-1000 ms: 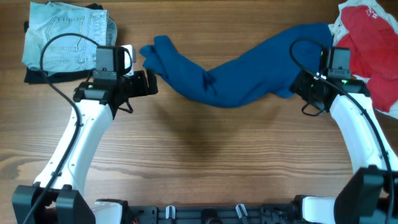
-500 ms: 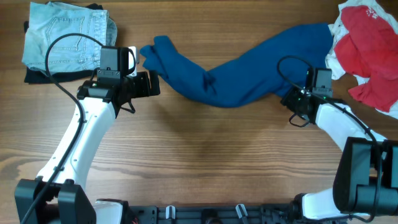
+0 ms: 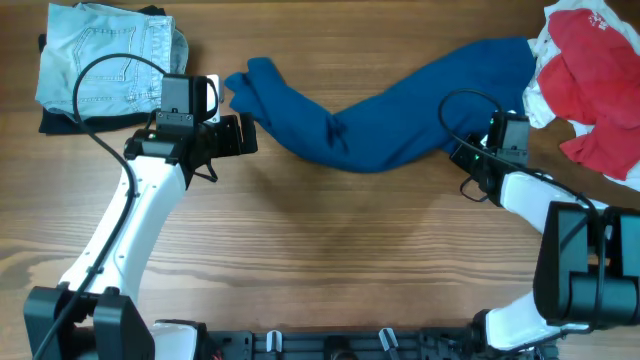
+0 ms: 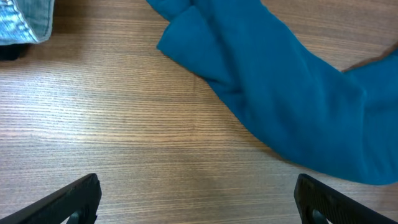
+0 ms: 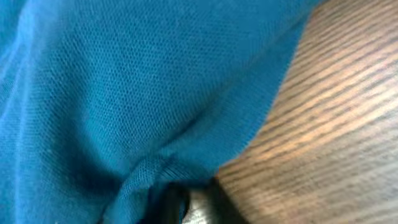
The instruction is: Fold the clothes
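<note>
Looking down from overhead: dark blue shirt [image 3: 390,115] bunched into one long band across the far half of the table [image 3: 320,260], running from 11 o'clock to 1 o'clock and sagging toward the middle. Folded pale jeans [image 3: 105,65] at 10 o'clock, apart from the shirt's left end. Red and white heap [image 3: 590,75] at 2 o'clock, up against the shirt's right end; touching or overlapping, cannot tell which. Left gripper [image 3: 244,135] just beside the shirt's left tip, at its 6 o'clock, fingers spread wide and holding nothing. Right gripper [image 3: 463,155] at the band's near edge toward its right end, with a black cable looped over the cloth there. Bare wood across the whole near half, from 4 through 8 o'clock; crowded only along the far edge.

From the left wrist: fingertips wide apart at the two lower corners, bare wood between them. Shirt [image 4: 292,93] filling 12 to 3 o'clock, a scrap of jeans [image 4: 25,22] at 10 o'clock. Nothing lying between fingers and cloth.

From the right wrist: shirt [image 5: 124,93] covering all but the right side, from 1 to 5 o'clock, where the table shows. Fold of cloth drawn down into the fingers [image 5: 198,210] at 6 o'clock, pinched between them.
</note>
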